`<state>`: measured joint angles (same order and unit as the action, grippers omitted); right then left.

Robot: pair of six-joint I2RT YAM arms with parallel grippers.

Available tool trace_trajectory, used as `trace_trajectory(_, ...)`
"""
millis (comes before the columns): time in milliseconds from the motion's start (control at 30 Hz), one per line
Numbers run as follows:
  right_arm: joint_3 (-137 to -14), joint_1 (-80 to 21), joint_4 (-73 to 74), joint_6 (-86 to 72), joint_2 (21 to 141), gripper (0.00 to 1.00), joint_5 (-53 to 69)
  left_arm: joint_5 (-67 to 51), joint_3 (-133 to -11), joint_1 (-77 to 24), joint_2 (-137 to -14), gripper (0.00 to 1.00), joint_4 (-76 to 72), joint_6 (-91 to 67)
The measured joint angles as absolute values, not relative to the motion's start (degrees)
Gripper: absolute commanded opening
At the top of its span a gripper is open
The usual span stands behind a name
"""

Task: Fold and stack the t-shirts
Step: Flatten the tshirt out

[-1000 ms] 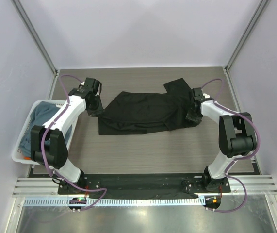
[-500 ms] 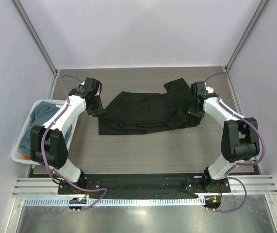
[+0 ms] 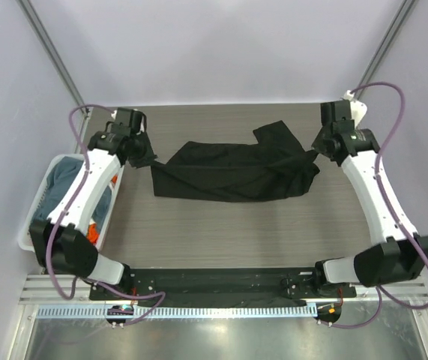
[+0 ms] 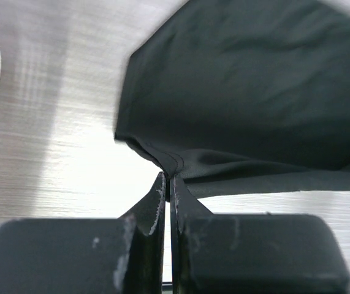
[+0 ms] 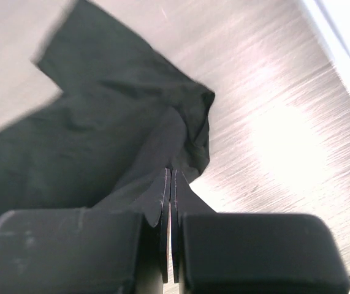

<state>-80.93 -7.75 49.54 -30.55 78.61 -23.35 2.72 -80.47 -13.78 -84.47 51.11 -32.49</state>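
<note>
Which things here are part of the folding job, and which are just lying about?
Job: black shirt, pinched at its ends by left hand and right hand; blue-grey shirt in the basket.
Lying about: basket, table.

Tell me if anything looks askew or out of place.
The black shirt is bunched and crooked, a flap jutting toward the far wall, pinched at its ends by the left gripper and right gripper. Nothing looks damaged.
</note>
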Motion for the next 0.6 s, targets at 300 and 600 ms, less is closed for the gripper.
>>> trace_trajectory(300,-92.71,-7.75,59.61,-33.28,61.43,0.01,-22.92,0.49,-83.13,-13.8,-64.88,0.0,53.82,-37.45)
trace_trajectory(600,-107.22,-7.75,66.08,-35.79,46.68,0.01,-17.39,-2.04,-89.86,-13.85,-43.94,0.0,56.9,-44.12)
